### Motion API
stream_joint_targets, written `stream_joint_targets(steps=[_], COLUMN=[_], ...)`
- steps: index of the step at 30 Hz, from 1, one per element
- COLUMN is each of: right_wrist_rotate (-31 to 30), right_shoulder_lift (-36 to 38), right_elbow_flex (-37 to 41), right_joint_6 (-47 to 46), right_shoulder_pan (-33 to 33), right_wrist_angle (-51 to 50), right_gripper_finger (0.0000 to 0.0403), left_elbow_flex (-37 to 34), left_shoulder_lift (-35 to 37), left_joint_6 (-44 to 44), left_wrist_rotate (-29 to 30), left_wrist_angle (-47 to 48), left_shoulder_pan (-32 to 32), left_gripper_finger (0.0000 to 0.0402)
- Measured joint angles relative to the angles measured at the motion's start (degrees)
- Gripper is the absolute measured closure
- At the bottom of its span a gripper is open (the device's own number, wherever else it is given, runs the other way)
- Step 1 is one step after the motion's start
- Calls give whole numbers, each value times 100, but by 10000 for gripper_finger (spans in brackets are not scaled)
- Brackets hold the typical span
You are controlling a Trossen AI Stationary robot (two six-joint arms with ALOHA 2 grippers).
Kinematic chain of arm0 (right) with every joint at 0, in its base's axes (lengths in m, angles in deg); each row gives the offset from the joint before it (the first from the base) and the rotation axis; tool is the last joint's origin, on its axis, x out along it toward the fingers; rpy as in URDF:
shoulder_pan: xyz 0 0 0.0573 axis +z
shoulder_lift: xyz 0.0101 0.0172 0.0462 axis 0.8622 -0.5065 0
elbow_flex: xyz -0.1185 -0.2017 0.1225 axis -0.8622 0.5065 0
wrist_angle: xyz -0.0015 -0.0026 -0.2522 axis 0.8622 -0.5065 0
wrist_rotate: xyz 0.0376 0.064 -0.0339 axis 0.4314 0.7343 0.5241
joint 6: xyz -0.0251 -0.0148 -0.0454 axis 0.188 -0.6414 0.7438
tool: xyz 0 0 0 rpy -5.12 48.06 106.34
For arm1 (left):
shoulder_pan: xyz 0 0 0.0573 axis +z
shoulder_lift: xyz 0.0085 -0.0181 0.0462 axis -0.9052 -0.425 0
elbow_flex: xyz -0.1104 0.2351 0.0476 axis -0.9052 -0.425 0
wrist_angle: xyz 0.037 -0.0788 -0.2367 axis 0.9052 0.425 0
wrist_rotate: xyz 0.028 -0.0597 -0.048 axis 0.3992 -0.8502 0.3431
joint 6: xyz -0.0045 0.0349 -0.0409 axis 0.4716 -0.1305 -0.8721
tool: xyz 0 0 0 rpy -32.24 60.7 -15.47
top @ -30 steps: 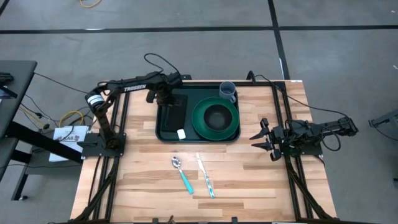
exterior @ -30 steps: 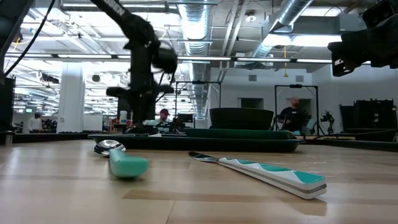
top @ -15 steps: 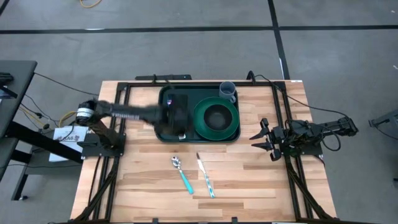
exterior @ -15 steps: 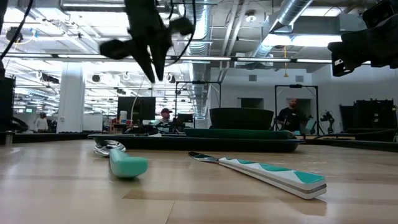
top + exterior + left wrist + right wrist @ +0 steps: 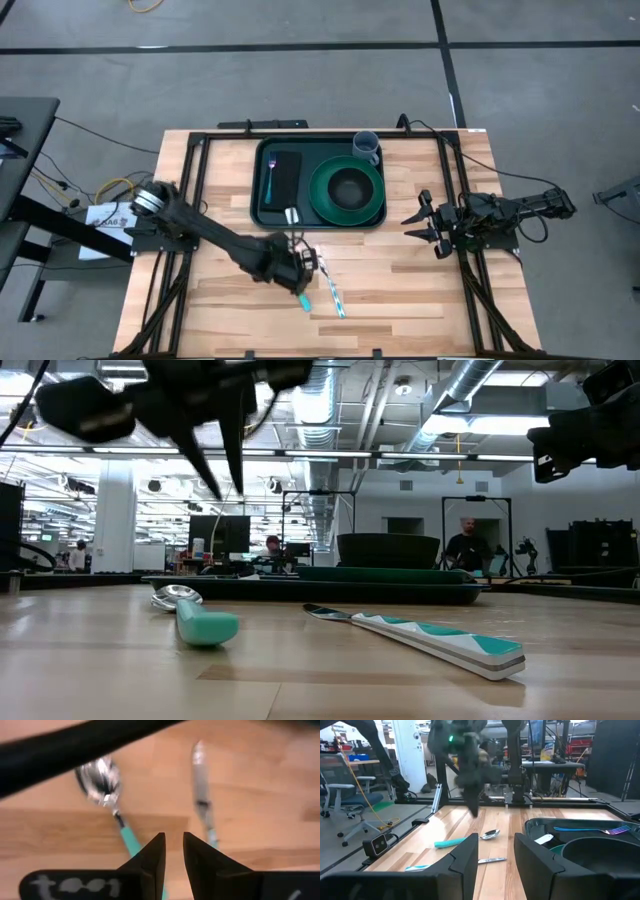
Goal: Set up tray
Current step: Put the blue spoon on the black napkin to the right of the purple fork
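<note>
The dark green tray lies at the table's far middle. On it are a black napkin with a fork lying on it, and a green plate with a dark bowl in it. A teal-handled spoon and a knife lie flat on the wood nearer the front. My left gripper hangs above them, fingers pointing down and a little apart, touching nothing. My right gripper waits open at the table's right side.
A grey-blue cup stands at the tray's far right corner. A small white tag lies on the tray's near part. Black frame rails run along both sides of the table. Bare wood shows at the near edge.
My left gripper has lifted off the napkin on the tray and swung fast toward the near edge, ending above the spoon and knife. The fork now shows lying on the napkin. Spoon and knife have kept their places.
</note>
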Motion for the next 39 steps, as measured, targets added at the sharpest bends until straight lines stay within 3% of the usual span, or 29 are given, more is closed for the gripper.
stream_joint_targets(steps=[7, 19, 26, 31, 39], right_wrist_rotate=[-2, -2, -2, 0, -1], right_shoulder_lift=[0, 0, 0, 0, 0], right_elbow_flex=[0, 1, 2, 0, 0], right_joint_6=[0, 0, 0, 0, 0], right_shoulder_pan=[-1, 1, 1, -1, 0], right_wrist_angle=[0, 0, 1, 1, 0], right_gripper_finger=[285, 285, 285, 285, 285], left_elbow_flex=[-7, -7, -7, -7, -57], left_shoulder_lift=[-440, -440, -447, -449, -457], left_joint_6=[-11, -685, -1289, -1437, -1459], left_wrist_rotate=[-483, -526, -69, -481, -646], left_wrist_angle=[-464, -377, -332, -194, -225], left_shoulder_pan=[-168, -414, -352, -198, -39], left_gripper_finger=[348, 344, 286, 243, 249])
